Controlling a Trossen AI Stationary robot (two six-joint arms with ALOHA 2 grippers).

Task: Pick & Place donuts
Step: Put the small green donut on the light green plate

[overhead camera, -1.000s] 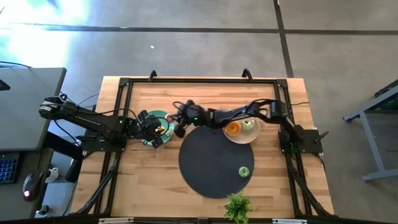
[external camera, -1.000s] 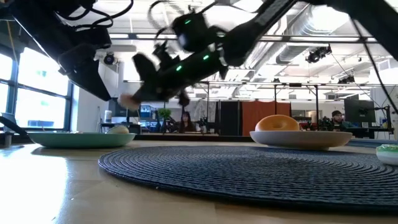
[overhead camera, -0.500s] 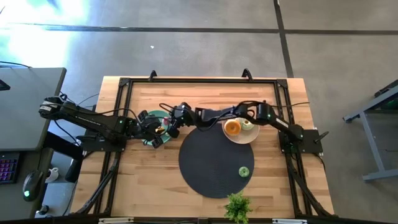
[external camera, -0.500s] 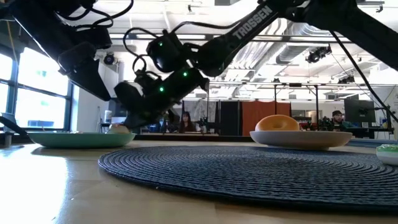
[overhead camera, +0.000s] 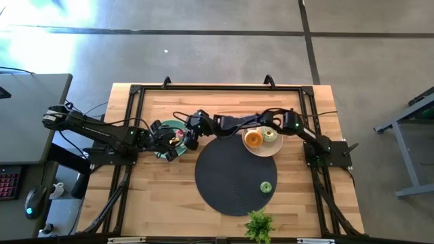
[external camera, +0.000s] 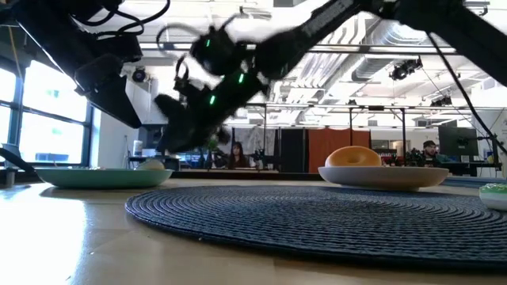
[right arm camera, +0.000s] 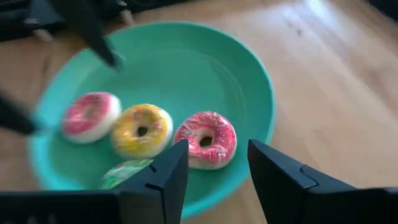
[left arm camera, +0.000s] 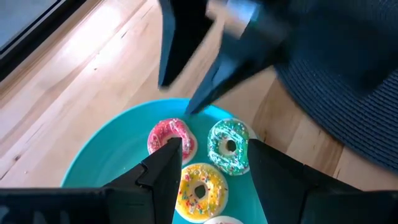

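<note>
Overhead, right fingers (right arm camera: 214, 180) parted and empty above teal plate (right arm camera: 255, 81) — four donuts (right arm camera: 206, 139) inside its rim.

- No text, label, brand, number or sign can be read in any view; the arm's lettering in the low view is blurred

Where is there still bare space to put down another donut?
The round dark mat is mostly bare, holding only a green donut near its right edge. The teal plate has room on one side, though four donuts and both jaws crowd it. The tan plate is nearly full.
</note>
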